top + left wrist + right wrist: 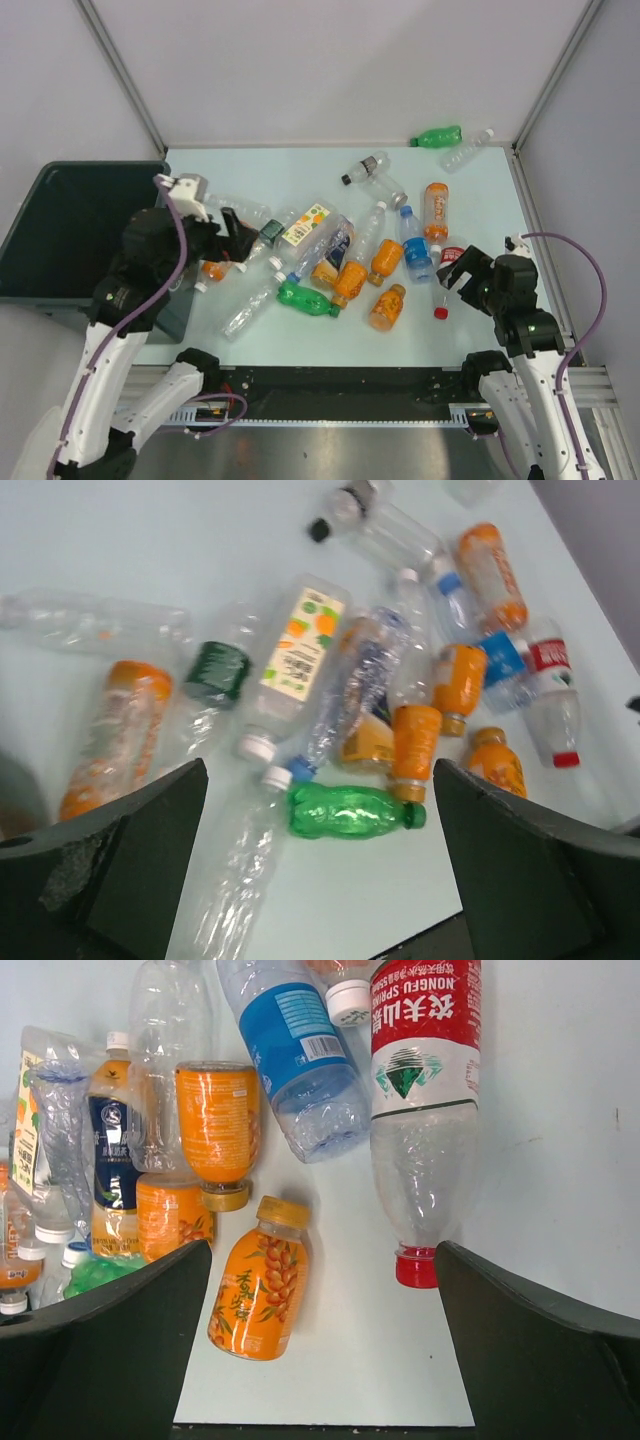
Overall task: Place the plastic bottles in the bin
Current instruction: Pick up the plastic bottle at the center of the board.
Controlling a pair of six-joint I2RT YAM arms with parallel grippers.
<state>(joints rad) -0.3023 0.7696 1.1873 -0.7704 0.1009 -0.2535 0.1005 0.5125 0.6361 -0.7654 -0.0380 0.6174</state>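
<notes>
**A:** From above first. Where to look for the plastic bottles (340, 270)?

**B:** Heaped mid-table around the crushed green bottle (308, 299), with a few strays far beyond it. Well to its left, the bin (100, 165).

**A:** Nearer arm?

**B:** Clearly the left gripper (232, 238), just up-left of that green bottle. Well off to its right, at the heap's edge, the right gripper (458, 270).

**A:** And through the left wrist?

**B:** Fingers of the left gripper (320, 770) spread wide, holding nothing. Straight ahead in the gap, the crushed green bottle (350, 810), long axis running finger to finger, cap toward the view's right. Probably calls for a wrist turn before closing.

**A:** Any writing there?

**B:** Just beyond the green one, a white-labelled bottle (300, 650) with pictured oranges; print too blurred to read.

**A:** Right wrist?

**B:** Again agape and empty, the right gripper (322, 1250). Only a sliver of the crushed green bottle (95, 1272) at the left. Far right of it, the red-labelled bottle (425, 1110), long axis pointing away from the claw, red cap nearest. Reads NONGFU SPRING, Chinese characters beside. Between those two, a small orange bottle (258, 1285) with Chinese script, lying almost the same way.
</notes>
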